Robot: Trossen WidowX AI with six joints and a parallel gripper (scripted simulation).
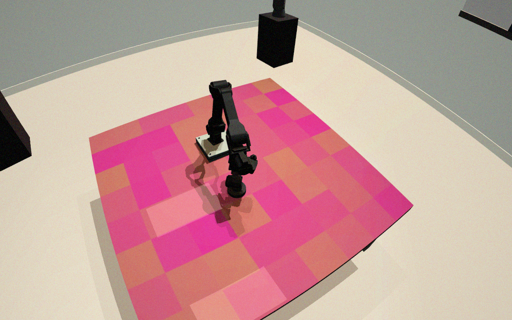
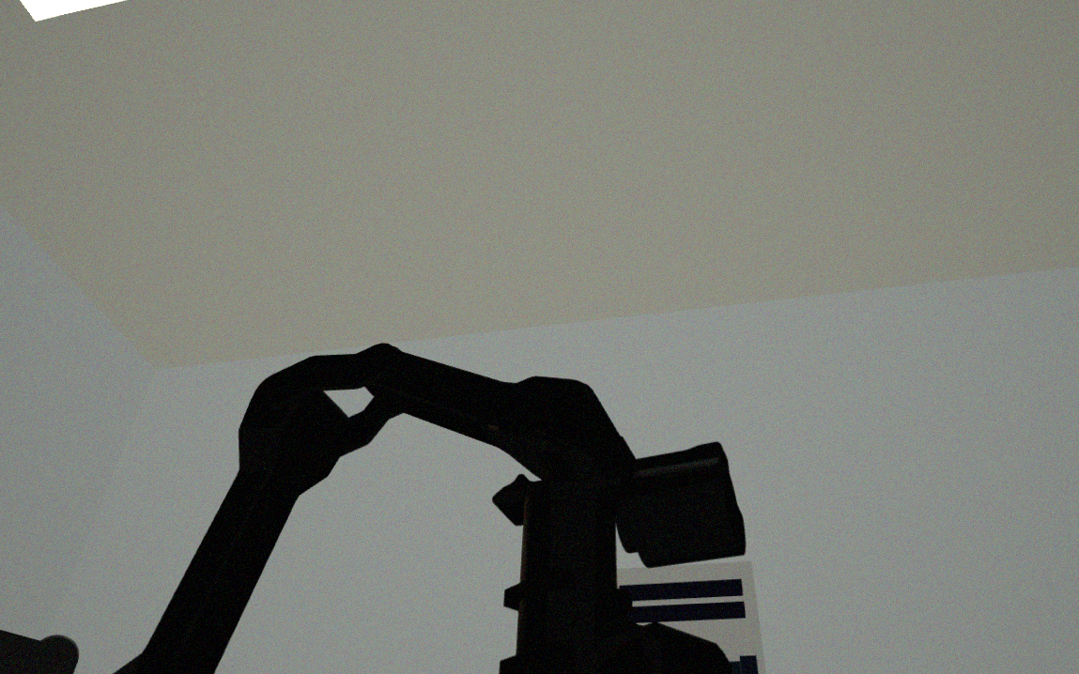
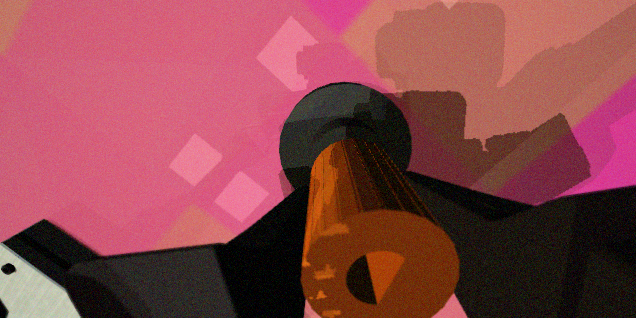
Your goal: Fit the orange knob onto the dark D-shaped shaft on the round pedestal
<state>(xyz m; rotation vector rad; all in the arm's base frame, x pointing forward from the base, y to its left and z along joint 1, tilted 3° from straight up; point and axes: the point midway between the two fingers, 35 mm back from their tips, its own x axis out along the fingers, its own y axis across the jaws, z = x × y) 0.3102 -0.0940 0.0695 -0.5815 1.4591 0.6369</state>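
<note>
The orange knob point(image 3: 377, 222) is a ribbed cylinder, seen from above in the wrist view. Its end face has a round recess, half dark and half bright orange. My gripper point(image 1: 234, 182) point(image 3: 355, 188) is shut on the knob, with black fingers on either side of it. The dark round pedestal point(image 1: 237, 194) point(image 3: 307, 127) is directly beyond the knob's lower end in the wrist view, with a curved ridge around its middle. The shaft is hidden behind the knob. I cannot tell how far down the knob sits. The exterior view does not show the knob or pedestal.
The arm's pale base plate point(image 1: 211, 153) point(image 3: 30, 285) is behind the pedestal in the top view. The table top point(image 1: 309, 223) has pink and orange squares, with arm shadows around the pedestal. Black blocks point(image 1: 276, 41) point(image 1: 1, 129) stand on the floor beyond it.
</note>
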